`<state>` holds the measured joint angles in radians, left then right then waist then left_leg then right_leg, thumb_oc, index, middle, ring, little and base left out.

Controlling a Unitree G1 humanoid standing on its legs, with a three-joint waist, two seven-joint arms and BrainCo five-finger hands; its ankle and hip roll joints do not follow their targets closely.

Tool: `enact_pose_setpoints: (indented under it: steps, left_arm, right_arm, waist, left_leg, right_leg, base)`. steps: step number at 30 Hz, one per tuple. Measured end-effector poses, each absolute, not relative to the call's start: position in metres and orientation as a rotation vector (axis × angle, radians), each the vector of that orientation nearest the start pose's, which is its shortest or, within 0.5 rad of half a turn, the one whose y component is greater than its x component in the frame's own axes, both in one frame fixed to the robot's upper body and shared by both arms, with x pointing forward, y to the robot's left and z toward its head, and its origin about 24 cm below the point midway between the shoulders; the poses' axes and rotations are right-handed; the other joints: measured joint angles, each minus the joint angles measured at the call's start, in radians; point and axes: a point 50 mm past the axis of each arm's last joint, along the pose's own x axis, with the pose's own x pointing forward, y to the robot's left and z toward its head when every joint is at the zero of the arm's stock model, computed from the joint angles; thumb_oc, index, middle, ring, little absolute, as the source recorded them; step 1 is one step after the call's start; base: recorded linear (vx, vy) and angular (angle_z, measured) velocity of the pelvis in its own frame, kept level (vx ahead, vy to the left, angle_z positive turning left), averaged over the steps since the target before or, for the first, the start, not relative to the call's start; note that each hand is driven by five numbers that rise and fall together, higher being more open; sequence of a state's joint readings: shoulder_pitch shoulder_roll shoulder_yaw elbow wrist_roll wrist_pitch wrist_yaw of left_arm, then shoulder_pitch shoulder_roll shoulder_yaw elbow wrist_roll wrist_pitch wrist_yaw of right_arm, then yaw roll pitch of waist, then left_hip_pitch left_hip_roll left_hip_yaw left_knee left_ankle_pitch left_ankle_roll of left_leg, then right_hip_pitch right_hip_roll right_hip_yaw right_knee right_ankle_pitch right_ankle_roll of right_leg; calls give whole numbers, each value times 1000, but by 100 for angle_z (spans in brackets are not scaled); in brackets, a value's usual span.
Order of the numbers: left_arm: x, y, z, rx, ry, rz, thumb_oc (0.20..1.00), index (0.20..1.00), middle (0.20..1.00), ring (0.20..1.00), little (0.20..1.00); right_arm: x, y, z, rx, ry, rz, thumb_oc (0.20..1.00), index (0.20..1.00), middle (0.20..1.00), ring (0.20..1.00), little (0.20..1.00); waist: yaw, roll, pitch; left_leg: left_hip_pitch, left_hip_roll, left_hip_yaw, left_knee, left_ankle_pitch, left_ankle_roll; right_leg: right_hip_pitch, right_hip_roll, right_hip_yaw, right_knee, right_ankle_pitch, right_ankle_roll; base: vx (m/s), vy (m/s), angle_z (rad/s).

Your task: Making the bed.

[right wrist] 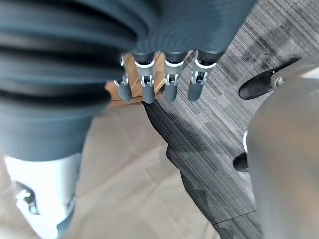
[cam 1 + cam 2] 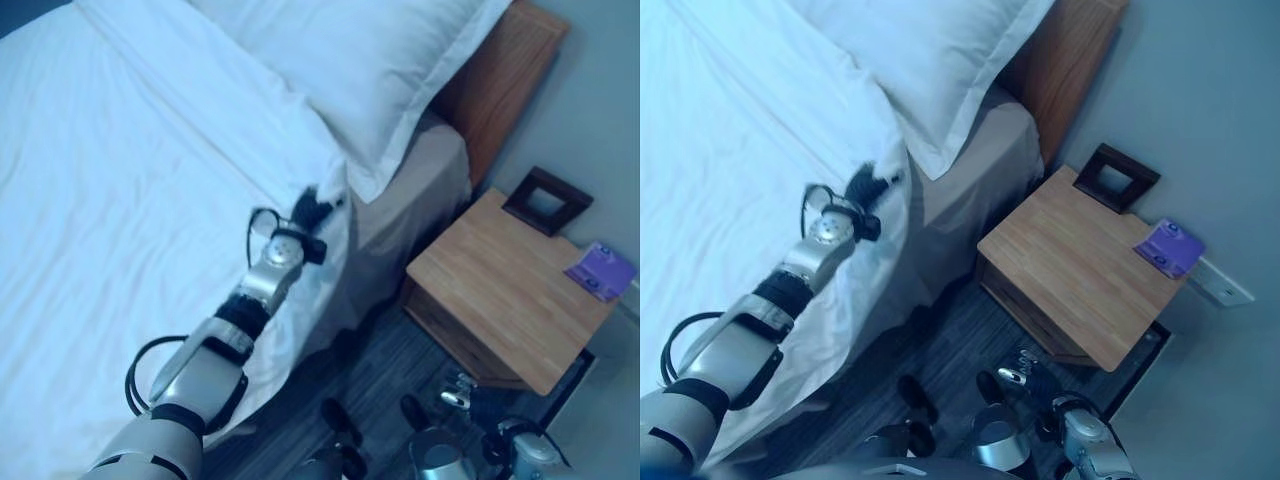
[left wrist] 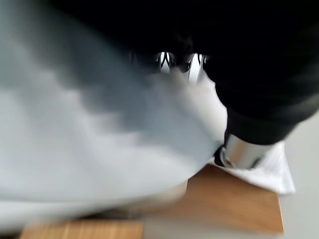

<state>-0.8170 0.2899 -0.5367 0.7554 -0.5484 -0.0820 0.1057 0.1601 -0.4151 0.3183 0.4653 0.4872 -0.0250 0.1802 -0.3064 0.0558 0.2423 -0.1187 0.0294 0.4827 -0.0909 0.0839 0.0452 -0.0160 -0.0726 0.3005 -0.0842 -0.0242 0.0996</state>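
My left hand [image 2: 312, 212] sits at the bed's [image 2: 120, 200] side edge, its fingers buried in the sheet [image 2: 200, 150], grip unclear. My right hand's [image 1: 159, 74] fingers hang released.

White duvet [image 2: 130, 200] and pillow [image 2: 370, 60], brown wooden nightstand [image 2: 500, 290], grey streaked floor [image 1: 219, 124].

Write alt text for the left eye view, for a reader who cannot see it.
The robot's left hand reaches onto the edge of a white sheet on a bed, just below a white pillow. Beside the bed stands a wooden nightstand holding a dark picture frame and a purple card.
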Motion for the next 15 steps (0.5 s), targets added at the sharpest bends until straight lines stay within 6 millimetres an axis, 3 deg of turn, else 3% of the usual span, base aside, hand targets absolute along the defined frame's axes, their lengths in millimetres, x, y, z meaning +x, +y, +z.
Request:
enact_pose_setpoints:
  steps: [3,7,9,13,15]
  left_arm:
    - [372,78,98,95,12,-360,1000,1000,1000,1000,1000]
    - [368,67,111,78,-44,-423,1000,1000,1000,1000,1000]
    - [362,57,136,52,-152,-498,1000,1000,1000,1000,1000]
    - [350,45,163,-28,-265,-577,1000,1000,1000,1000,1000]
    - [327,38,195,-120,-399,-677,1000,1000,1000,1000,1000]
  right_arm:
    - [165,-202,-84,78,655,220,1000,1000,1000,1000,1000]
    - [161,-205,-85,74,668,213,1000,1000,1000,1000,1000]
    - [155,-208,-87,73,688,203,1000,1000,1000,1000,1000]
    - [153,-212,-88,75,697,189,1000,1000,1000,1000,1000]
    - [149,-216,-90,118,703,149,1000,1000,1000,1000,1000]
  waist:
    - [-26,7,-4]
    - [-44,41,-24]
    - [-41,66,-40]
    - [-21,99,-62]
    - [-1,113,-71]
  left_leg:
    - [9,1,5,0,-2,-2]
    - [17,2,4,-1,-8,-11]
    - [20,1,-4,-1,-12,-17]
    - [20,-2,-15,-1,-17,-24]
    - [19,-1,-33,2,-9,-14]
  right_leg:
    - [4,0,9,3,0,0]
    - [17,0,10,1,0,1]
    - [20,-1,1,0,-1,2]
    - [26,-3,-8,1,-8,3]
    - [30,3,-30,15,-18,-1]
  base:
    - [26,1,-9]
    - [37,-24,-2]
    - [19,-19,10]
    - [-16,-58,10]
    - [-18,-72,24]
